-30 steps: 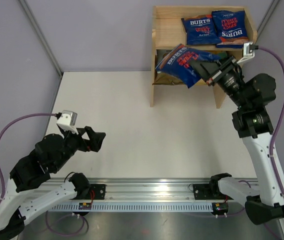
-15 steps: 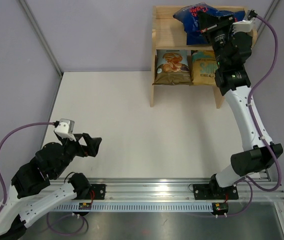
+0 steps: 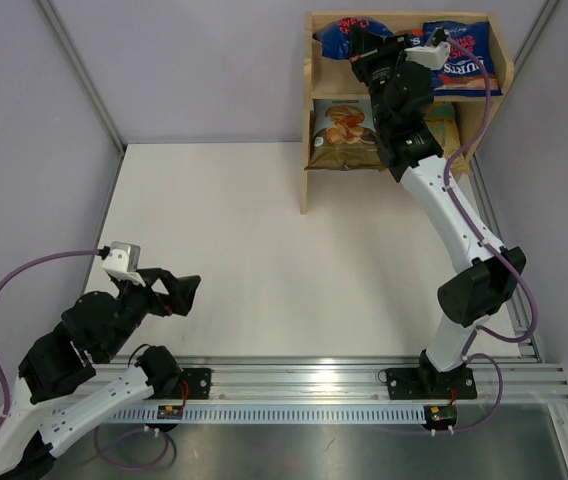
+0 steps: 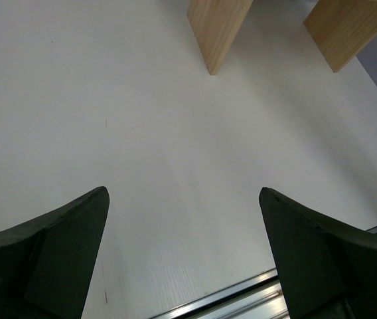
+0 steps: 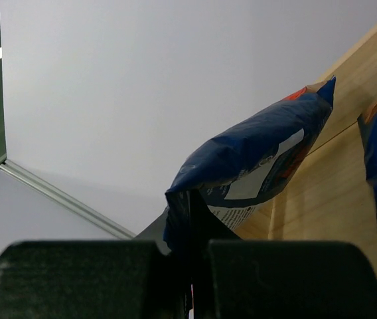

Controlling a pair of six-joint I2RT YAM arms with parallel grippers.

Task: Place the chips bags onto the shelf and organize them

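My right gripper [image 3: 367, 48] reaches over the top tier of the wooden shelf [image 3: 308, 78] and is shut on the edge of a dark blue BURTS bag [image 3: 335, 36], held at the tier's left end. In the right wrist view the gripper [image 5: 192, 247] pinches that bag [image 5: 255, 156], which hangs tilted beside the shelf's wood [image 5: 321, 179]. A second BURTS bag [image 3: 464, 58] lies on the top tier at the right. The pale blue bag [image 3: 344, 126] and the golden-yellow bag [image 3: 443, 124] stand on the lower tier. The arm hides the tier's middle. My left gripper [image 3: 179, 291] is open and empty.
The white table [image 3: 264, 240] lies between the arms and the shelf. The left wrist view shows the bare table [image 4: 175, 133] between the open fingers, the shelf's two wooden feet [image 4: 218, 30] at the top and the aluminium rail [image 3: 294, 378] at the near edge. Grey walls stand close behind the shelf.
My right arm has swung left across the top tier with the dark blue bag, from the middle to the left end. The left arm has barely moved.
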